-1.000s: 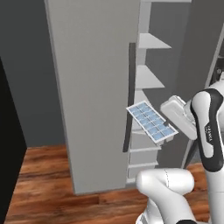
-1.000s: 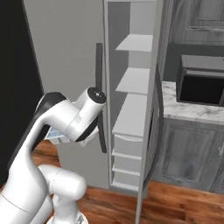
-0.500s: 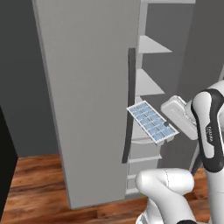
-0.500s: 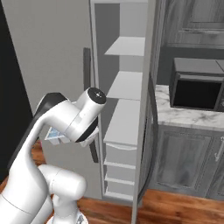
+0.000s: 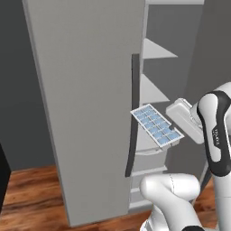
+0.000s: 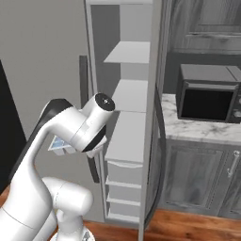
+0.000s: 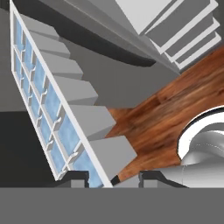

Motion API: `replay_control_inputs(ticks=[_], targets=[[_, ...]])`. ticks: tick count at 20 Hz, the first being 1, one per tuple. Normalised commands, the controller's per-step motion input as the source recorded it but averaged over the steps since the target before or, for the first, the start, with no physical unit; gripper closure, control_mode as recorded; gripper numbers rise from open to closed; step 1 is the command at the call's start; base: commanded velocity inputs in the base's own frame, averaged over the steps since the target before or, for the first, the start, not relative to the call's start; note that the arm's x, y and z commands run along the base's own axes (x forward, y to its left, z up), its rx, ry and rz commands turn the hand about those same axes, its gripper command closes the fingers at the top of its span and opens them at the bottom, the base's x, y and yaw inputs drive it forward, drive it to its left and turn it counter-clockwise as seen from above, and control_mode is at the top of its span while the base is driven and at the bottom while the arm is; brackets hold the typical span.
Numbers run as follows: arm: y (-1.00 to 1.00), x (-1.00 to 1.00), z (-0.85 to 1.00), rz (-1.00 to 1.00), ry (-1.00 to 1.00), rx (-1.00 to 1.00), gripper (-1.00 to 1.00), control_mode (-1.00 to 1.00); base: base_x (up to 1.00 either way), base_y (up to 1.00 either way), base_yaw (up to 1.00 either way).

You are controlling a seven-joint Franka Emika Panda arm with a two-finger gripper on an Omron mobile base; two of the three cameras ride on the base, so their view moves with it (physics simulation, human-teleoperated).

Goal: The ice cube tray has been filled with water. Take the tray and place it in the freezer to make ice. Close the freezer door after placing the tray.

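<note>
Left base view shows me facing the freezer (image 5: 90, 103), its tall grey left door shut, with a dark vertical handle (image 5: 132, 117) along its edge, and white shelves (image 5: 153, 90) stepping up inside the open compartment beyond. Brown wooden floor (image 5: 31, 194) runs beneath it. In the right base view a marble counter (image 6: 197, 129) with a dark microwave (image 6: 207, 94) sits off to the side of the freezer, grey cabinets (image 6: 197, 179) under it. My arm is bent at the elbow and raised, forearm reaching toward the freezer front. My gripper (image 7: 111, 176) is clamped on one end of the ice cube tray (image 5: 156, 126), which sticks out ahead of my hand, tilted, just beside the door handle and in front of the shelves. The water (image 7: 59, 127) shows pale blue in the cells.
</note>
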Motion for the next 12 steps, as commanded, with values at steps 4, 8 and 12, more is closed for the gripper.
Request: replay_control_inputs(ticks=[4,8,12], targets=[[0.0,0.0,0.0,0.0,0.0,0.0,1.0,1.0,0.33,0.0,-0.09],[0.0,0.0,0.0,0.0,0.0,0.0,1.0,1.0,0.38,0.0,-0.08],[0.0,0.0,0.0,0.0,0.0,0.0,1.0,1.0,0.35,0.0,-0.07]])
